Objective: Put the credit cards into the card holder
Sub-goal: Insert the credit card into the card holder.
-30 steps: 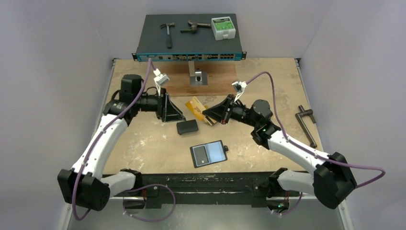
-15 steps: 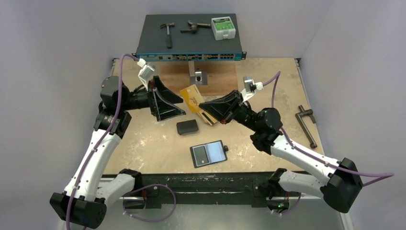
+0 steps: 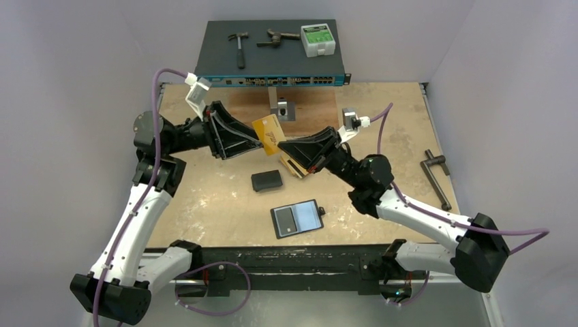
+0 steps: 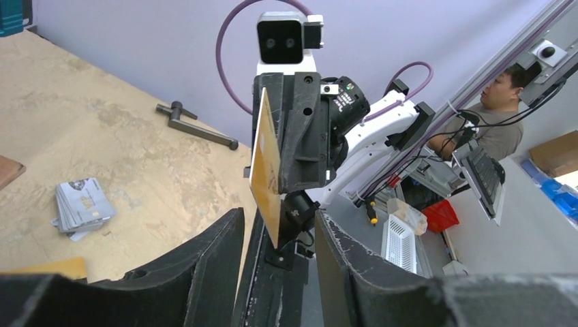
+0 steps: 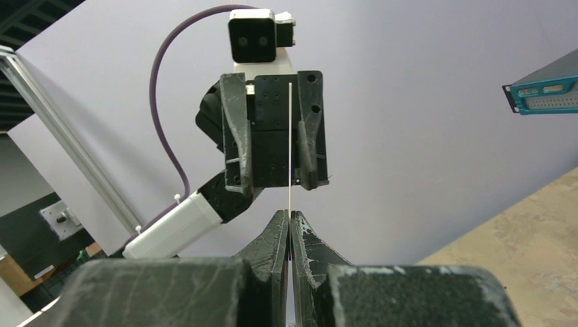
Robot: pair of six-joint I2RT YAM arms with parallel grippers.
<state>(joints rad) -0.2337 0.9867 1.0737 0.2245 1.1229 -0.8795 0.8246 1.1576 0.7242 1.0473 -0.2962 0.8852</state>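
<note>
Your right jaws clamp 1 thin gold-orange plastic card mid-air, prob. for a handover/regrip; left jaws straddle it, apart, not gripping yet.

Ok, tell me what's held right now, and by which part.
The right pincer is shut on one edge of the gold-orange card. The left pincer straddles the opposite edge, jaws apart, not gripping.

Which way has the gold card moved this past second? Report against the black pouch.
Yes: the gold card has moved away from the black pouch, toward the switch.
</note>
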